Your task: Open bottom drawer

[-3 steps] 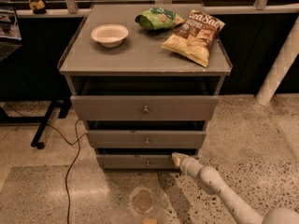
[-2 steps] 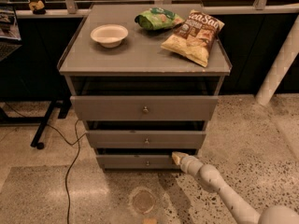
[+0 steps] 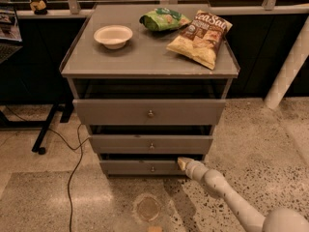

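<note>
The grey cabinet has three drawers. The bottom drawer (image 3: 140,167) is the lowest, slimmest grey front with a small round metal knob (image 3: 152,168) at its centre. It stands slightly pulled out, with a dark gap above it. My gripper (image 3: 182,163) is at the end of the white arm coming from the lower right. It sits at the right end of the bottom drawer's front, at its upper edge, to the right of the knob.
The top drawer (image 3: 149,111) and middle drawer (image 3: 150,144) also stand slightly out. On the cabinet top lie a white bowl (image 3: 113,35), a green bag (image 3: 161,19) and a chip bag (image 3: 200,37). A black cable (image 3: 72,173) and a desk leg (image 3: 46,134) are left of the cabinet.
</note>
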Tool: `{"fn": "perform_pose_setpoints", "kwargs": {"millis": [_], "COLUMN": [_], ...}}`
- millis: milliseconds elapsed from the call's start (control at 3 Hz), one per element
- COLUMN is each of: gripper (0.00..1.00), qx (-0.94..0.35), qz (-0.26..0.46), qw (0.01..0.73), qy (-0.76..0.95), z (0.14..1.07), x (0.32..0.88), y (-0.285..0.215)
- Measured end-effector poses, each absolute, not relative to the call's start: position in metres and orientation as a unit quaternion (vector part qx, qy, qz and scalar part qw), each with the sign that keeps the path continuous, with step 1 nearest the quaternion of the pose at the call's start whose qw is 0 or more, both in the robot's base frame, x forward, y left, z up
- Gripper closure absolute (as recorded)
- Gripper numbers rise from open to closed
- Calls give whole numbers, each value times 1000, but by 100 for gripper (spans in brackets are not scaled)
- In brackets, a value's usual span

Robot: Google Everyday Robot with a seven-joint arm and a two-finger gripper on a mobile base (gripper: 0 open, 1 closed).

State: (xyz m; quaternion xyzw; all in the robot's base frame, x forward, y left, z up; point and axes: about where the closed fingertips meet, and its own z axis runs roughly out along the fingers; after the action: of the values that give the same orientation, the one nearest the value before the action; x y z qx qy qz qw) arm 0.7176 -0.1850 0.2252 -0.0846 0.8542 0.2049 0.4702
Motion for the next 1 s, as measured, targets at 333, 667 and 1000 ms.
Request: {"fn": "perform_pose_setpoints", "kwargs": {"millis": [333, 667, 1000], "gripper": [100, 100, 100], "qx": [-60, -36, -36], "qz": [191, 170, 169], "qw": [482, 493, 494], "qy": [853, 852, 852], "z": [224, 220, 221], "x": [731, 745, 746], "y": [-196, -211, -212]}}
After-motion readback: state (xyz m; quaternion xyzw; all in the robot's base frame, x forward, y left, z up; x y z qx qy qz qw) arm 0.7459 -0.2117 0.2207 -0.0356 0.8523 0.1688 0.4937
